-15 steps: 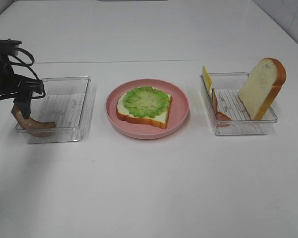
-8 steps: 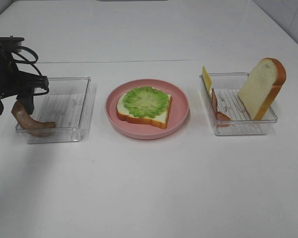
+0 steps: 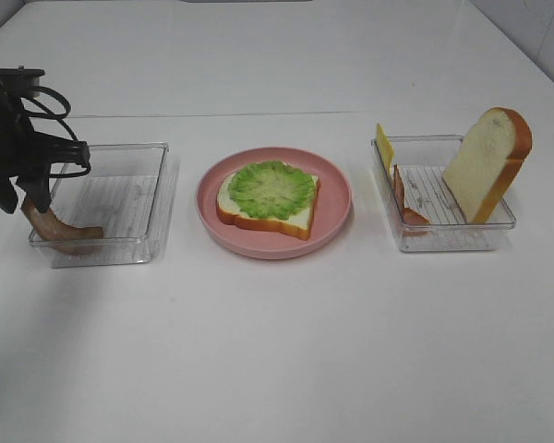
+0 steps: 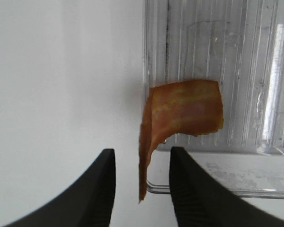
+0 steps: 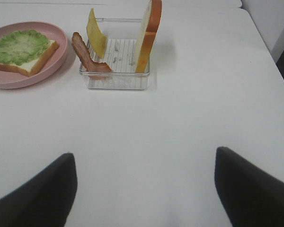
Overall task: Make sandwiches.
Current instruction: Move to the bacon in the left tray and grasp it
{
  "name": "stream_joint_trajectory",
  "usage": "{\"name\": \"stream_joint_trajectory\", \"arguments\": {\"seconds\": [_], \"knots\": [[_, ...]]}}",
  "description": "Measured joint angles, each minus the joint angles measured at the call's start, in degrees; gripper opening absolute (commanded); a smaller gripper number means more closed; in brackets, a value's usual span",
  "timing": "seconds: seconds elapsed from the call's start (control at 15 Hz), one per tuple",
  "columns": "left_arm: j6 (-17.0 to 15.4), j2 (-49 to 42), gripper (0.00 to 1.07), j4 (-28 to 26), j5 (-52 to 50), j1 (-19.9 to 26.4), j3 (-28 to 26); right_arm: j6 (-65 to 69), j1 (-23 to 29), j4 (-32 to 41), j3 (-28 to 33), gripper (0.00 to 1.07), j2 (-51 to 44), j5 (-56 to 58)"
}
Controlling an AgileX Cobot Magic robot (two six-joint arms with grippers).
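White table point(image 3: 277, 351) fills my view. At frame left, bacon point(image 4: 180, 109) rises over the tray point(image 3: 157, 185) wall, my left claw point(image 4: 143, 155) spread astride its edge, not touching. Bread point(image 3: 258, 220) with lettuce point(image 3: 272, 189) sits mid-frame on the plate point(image 3: 337, 217). Right claw point(image 5: 144, 153) gapes wide.

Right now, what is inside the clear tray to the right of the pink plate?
Three pieces stand in the tray: a yellow cheese slice, a bacon strip and a tilted bread slice. The tray floor beside the bread is bare.
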Motion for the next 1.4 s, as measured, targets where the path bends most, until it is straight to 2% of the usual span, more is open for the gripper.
{"name": "stream_joint_trajectory", "arguments": {"seconds": [0.27, 0.73, 1.0, 1.4], "knots": [[0.00, 0.00, 0.50, 0.34, -1.03, 0.00, 0.00, 0.00, 0.00, 0.00, 0.00, 0.76, 0.00, 0.00], [0.00, 2.06, 0.49, 0.52, -1.60, 0.00, 0.00, 0.00, 0.00, 0.00, 0.00, 0.76, 0.00, 0.00], [0.00, 2.18, 0.38, 1.15, -1.26, 0.00, -1.15, 0.00, 0.00, 0.00, 0.00, 0.76, 0.00, 0.00], [0.00, 2.75, 0.38, 1.15, 0.97, 0.00, -2.69, 0.00, 0.00, 0.00, 0.00, 0.76, 0.00, 0.00]]}}
